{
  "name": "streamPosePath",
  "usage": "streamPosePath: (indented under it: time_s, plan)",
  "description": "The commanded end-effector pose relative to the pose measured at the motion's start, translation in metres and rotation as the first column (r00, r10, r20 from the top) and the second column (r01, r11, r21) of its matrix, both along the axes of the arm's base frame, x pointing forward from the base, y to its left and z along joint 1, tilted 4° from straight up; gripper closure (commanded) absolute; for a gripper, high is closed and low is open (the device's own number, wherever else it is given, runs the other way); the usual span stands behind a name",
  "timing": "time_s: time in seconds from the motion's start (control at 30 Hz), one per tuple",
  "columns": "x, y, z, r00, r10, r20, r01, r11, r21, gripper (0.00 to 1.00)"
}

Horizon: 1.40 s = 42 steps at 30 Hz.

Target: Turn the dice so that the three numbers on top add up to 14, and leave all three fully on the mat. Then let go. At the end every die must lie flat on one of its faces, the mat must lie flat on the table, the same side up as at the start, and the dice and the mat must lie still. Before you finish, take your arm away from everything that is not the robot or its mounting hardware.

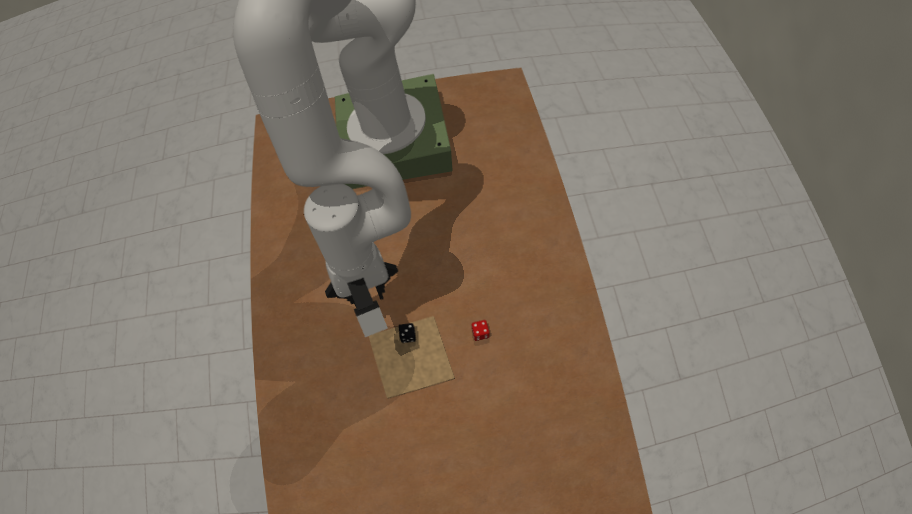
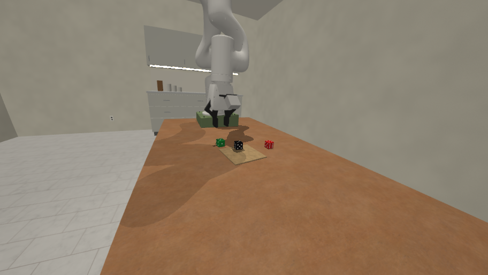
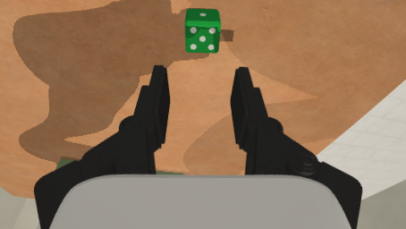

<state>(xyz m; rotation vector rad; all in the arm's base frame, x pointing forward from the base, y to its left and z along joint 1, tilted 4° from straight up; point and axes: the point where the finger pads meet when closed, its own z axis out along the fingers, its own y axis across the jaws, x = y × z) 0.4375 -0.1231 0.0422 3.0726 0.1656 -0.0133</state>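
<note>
The tan mat lies flat on the brown table. The black die sits on the mat near its back edge, and also shows in the exterior view. The red die lies on the bare table to the right of the mat. The green die lies on the table just off the mat's back left corner. In the wrist view the green die shows a five-dot face and lies beyond my fingertips. My gripper hangs above the table, half open, with nothing between the fingers.
The arm's green base block stands at the back of the table. The table's left edge shows near the gripper in the wrist view. A white cabinet stands beyond the table.
</note>
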Motion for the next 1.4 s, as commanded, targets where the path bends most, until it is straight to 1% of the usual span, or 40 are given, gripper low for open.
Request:
streamPosePath:
  time_s: [0.0,0.37,0.7,1.2,1.37]
  plan:
    - [0.001,0.0,0.001,1.0,0.0,0.002,0.0,1.0,0.0,0.53]
    - [0.001,0.0,-0.001,1.0,0.0,0.002,0.0,1.0,-0.001,0.53]
    - [0.001,-0.001,-0.009,1.0,0.0,0.002,0.0,1.0,-0.001,0.53]
    - [0.001,-0.003,-0.034,1.0,0.0,0.002,0.0,1.0,-0.001,0.53]
    - [0.001,-0.004,-0.038,1.0,0.0,0.002,0.0,1.0,-0.001,0.53]
